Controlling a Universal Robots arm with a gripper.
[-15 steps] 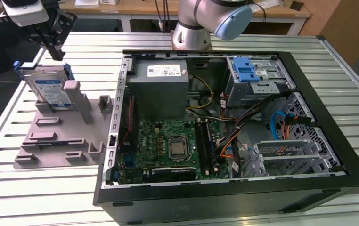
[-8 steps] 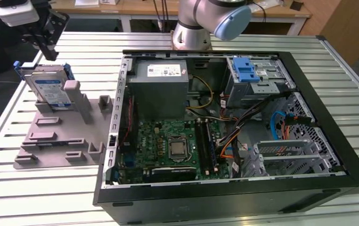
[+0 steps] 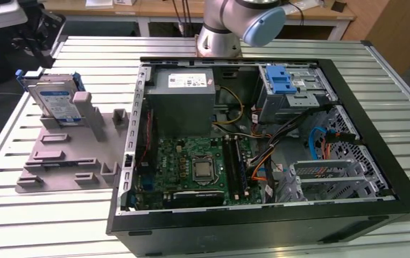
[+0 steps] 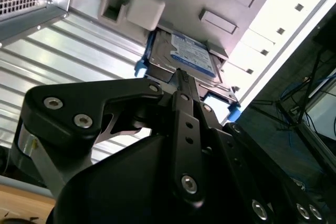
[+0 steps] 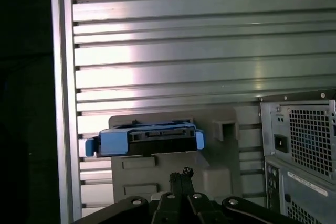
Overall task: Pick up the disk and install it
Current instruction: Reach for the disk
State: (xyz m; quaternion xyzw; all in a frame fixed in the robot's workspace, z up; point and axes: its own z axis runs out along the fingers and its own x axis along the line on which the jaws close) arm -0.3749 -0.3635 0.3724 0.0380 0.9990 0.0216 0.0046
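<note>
Silver-grey hard drive in blue plastic carrier (image 3: 52, 102) (image 5: 152, 140) stands upright in grey plastic holder (image 3: 69, 156). Gripper (image 5: 181, 173) clear of holder, fingers (image 4: 181, 85) together, empty.

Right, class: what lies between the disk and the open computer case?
In the exterior view: upright posts of the grey holder carrying the disk, then a bare strip of slatted table before the computer case.

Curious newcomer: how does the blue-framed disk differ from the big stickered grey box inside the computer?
The disk is thin, standing on edge in a holder outside the case; the power supply box is bulkier and sits inside it. The disk has a blue frame; the box none. Both carry labels.
</note>
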